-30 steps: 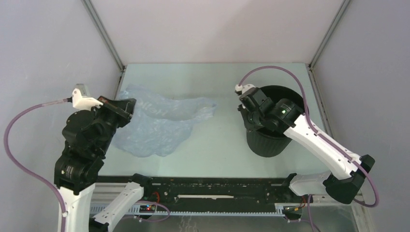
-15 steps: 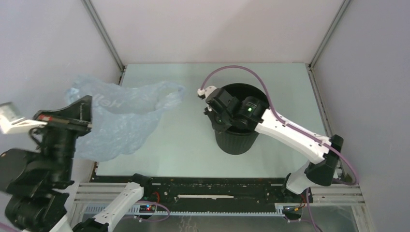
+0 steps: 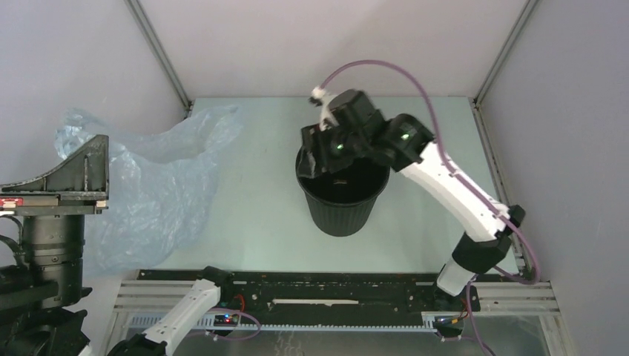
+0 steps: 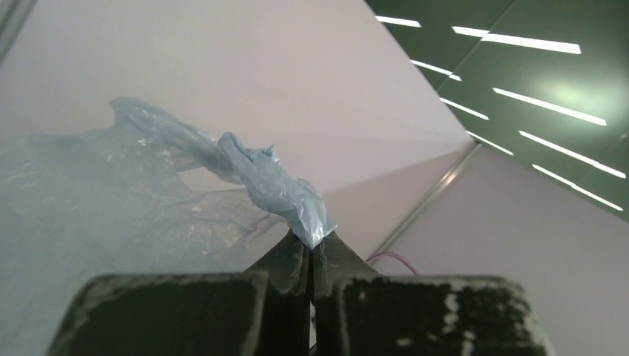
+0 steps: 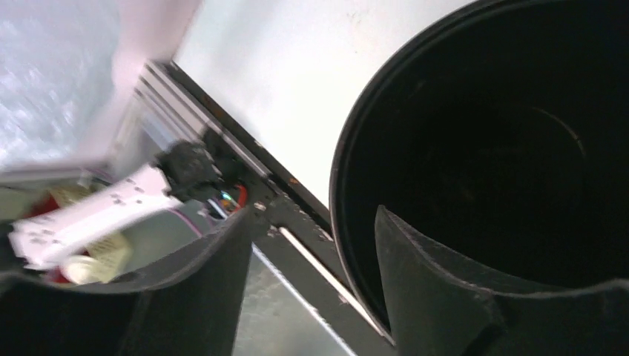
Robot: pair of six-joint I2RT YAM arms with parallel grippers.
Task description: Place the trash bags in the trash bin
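1. One left tool (image 4: 310, 252) was raised high at the near left. Its jaws were pressed together, clamped on a twisted corner of the trash bag (image 3: 159, 185).
2. One trash bag of pale blue translucent film hung from that tool and billowed over the left edge of the tabletop (image 3: 259, 141). It was wholly outside the bin and well apart from it to the left.
3. One trash bin (image 3: 341, 215), black and ribbed, stood upright at mid-tabletop. Its mouth faced up and its interior was dark, with no film visible inside.
4. One right tool (image 5: 308, 241) was above the bin's far-left rim. Its jaws were apart and clear above the rim, neither finger inside the mouth, with nothing clamped between them.
5. Progress, as judged: the bag was lifted and gripped, but none of it was in the bin. Left to do was carrying it across, lowering it over the mouth and releasing it. The spread film looked broader than the mouth, so it would likely need to be bunched.
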